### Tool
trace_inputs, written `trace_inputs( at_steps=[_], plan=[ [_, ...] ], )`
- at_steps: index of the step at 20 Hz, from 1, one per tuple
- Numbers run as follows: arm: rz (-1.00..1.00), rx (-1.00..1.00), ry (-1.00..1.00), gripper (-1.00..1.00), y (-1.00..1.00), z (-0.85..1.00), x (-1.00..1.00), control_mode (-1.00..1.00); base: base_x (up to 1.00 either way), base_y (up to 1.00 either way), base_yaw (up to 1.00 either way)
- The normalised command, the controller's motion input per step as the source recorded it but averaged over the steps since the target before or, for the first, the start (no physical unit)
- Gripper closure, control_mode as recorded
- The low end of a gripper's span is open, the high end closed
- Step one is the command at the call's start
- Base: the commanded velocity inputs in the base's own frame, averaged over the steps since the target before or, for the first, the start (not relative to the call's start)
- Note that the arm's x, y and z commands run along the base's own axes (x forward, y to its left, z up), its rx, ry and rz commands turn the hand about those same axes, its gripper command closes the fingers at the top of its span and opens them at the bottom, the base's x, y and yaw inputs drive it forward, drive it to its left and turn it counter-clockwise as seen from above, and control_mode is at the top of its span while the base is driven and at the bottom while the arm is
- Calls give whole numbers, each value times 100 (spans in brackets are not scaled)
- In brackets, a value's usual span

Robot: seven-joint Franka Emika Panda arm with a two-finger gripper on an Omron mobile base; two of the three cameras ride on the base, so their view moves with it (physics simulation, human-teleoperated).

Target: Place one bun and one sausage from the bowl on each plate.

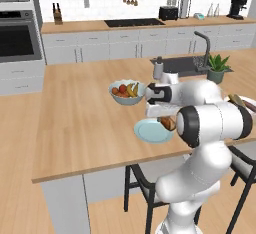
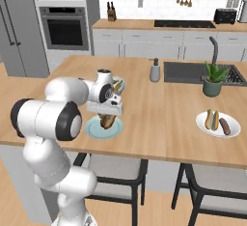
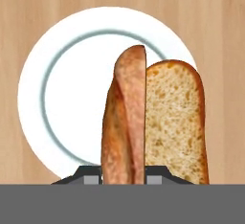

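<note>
Bun (image 3: 174, 117) gripped in my claw (image 3: 123, 175) over pale blue plate (image 3: 62, 103), second plate (image 2: 236, 128) with bun and sausage, no legible writing.

A white robot arm's end effector (image 1: 166, 122) hangs just above a pale blue plate (image 1: 150, 131) on the wooden bench (image 1: 80, 123), gripping a brown bun (image 1: 168, 123). Just behind it sits a pale blue fruit bowl (image 1: 127, 92).

Even, bright rendered light; soft faint shadows under the stools (image 1: 137, 183). No glare. Base views slightly soft; hand view sharp.
</note>
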Motion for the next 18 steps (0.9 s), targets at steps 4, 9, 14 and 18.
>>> trace_inputs(
  at_steps=[4, 9, 14, 18],
  plan=[
    [0, 0, 0, 100, 0, -48, 53, -100, 0, 0, 0],
    [0, 1, 0, -100, -1, -51, 28, -100, 0, 0, 0],
    [0, 0, 0, -100, 0, -11, 6, -100, 0, 0, 0],
    [0, 0, 0, -100, 0, -1, 1, -100, 0, 0, 0]
  ],
)
